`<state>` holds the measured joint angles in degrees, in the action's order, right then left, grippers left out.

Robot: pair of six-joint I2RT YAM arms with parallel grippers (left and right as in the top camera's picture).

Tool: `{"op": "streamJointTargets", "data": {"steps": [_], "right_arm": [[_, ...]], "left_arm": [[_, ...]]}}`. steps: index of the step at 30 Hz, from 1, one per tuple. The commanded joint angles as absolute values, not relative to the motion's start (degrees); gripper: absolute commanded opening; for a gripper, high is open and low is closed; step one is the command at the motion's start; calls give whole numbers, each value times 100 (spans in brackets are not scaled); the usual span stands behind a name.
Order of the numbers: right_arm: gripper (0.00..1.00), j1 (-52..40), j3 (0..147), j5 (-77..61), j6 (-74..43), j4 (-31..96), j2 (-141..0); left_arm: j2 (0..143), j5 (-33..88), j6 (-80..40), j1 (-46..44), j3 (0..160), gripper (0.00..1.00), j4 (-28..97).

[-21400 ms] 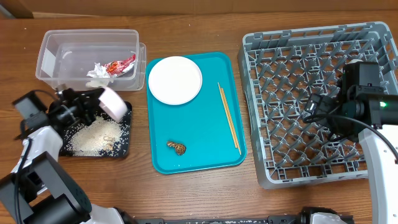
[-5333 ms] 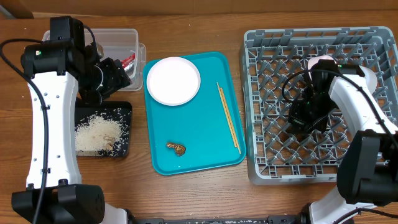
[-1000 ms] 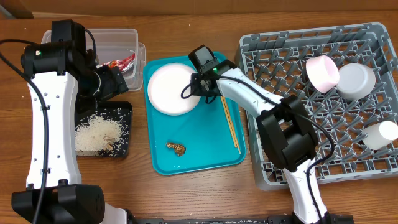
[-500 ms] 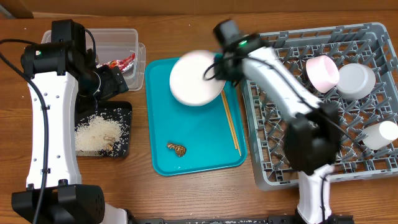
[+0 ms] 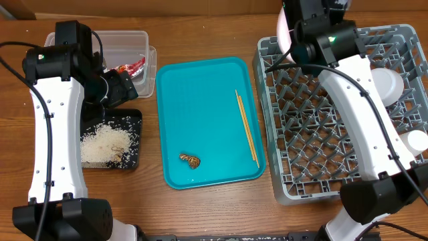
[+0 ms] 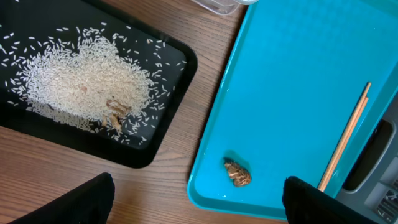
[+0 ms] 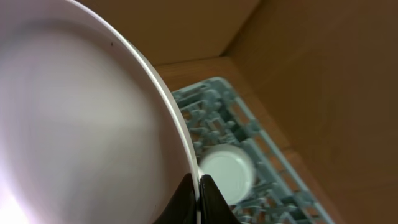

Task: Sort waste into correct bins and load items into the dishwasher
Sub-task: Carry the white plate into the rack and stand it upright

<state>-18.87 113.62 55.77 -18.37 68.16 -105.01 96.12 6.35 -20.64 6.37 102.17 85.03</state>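
My right gripper (image 7: 198, 188) is shut on the rim of a white plate (image 7: 81, 124), which it holds tilted on edge. From overhead only a pale sliver of the plate (image 5: 283, 30) shows, beside the arm above the far left corner of the grey dishwasher rack (image 5: 314, 134). My left gripper (image 6: 202, 202) hangs open and empty over the table between the black tray (image 6: 163, 146) of rice (image 6: 87, 87) and the teal tray (image 6: 292, 74). A brown scrap (image 6: 237, 173) and chopsticks (image 6: 345, 140) lie on the teal tray. The clear tub (image 5: 80, 50) holds a red-and-white wrapper (image 5: 130, 67).
A white bowl (image 5: 389, 82) and a small cup (image 5: 418, 139) sit in the right side of the rack. The white bowl (image 7: 225, 171) also shows to the right of the plate in the right wrist view. My left arm (image 5: 53, 120) stretches along the table's left side.
My right arm has lifted the white plate off the teal tray and carried it right and back, to above the rack's far left corner. The left arm has risen and its gripper has opened.
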Motion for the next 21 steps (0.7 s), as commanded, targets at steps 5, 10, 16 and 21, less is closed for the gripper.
{"op": "streamJointTargets", "data": {"steps": [5,10,16,21], "right_arm": [[4,-1861,10589,6770,-2370,6759,-10556],[4,-1826,9988,7065,-2895,6733,-10556],[4,-1754,9566,7236,-3028,6552,-10556],[4,-1754,9299,6886,-3030,6477,-10558]], "left_arm": [[9480,578,-1970,598,10359,88,8530],[9480,580,-1973,598,10359,88,8532],[9480,580,-1973,598,10359,88,8532],[9480,580,-1973,598,10359,88,8549]]}}
